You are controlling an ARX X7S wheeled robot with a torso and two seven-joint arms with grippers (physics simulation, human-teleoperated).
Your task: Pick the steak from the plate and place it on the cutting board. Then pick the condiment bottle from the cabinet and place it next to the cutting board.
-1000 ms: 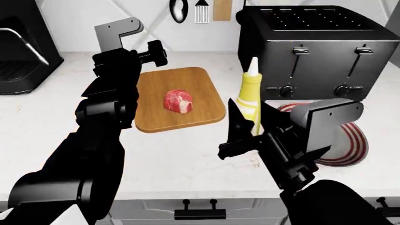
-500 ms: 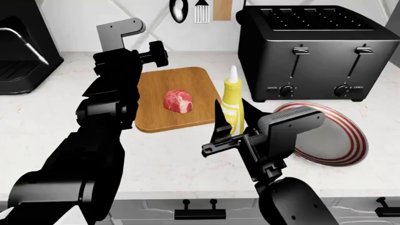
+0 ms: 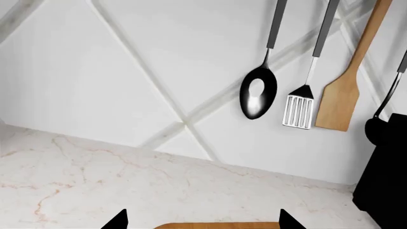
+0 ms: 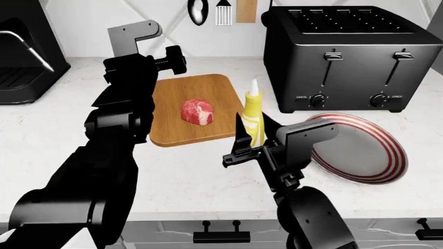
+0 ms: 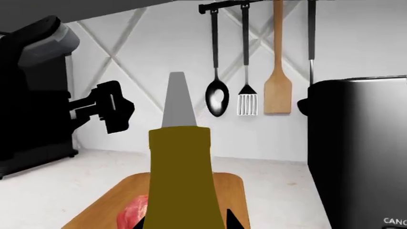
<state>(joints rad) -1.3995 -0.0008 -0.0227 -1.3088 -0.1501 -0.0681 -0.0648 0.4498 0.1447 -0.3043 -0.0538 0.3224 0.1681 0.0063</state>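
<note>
The right pincer (image 4: 250,136) grips the upright condiment bottle (image 4: 252,118) just beside the cutting board (image 4: 194,109), which carries the steak (image 4: 197,112) on the tabletop (image 4: 55,129), the plate (image 4: 370,150) lying nearby, while the left pincer's (image 3: 200,224) spread cannot be judged.

Toaster (image 5: 362,157) knob label reads "CANC", cut off.

Bottle (image 4: 252,115) base hidden behind the right pincer (image 4: 250,136), board (image 3: 216,225) cut to a sliver by the left wrist view's edge.
</note>
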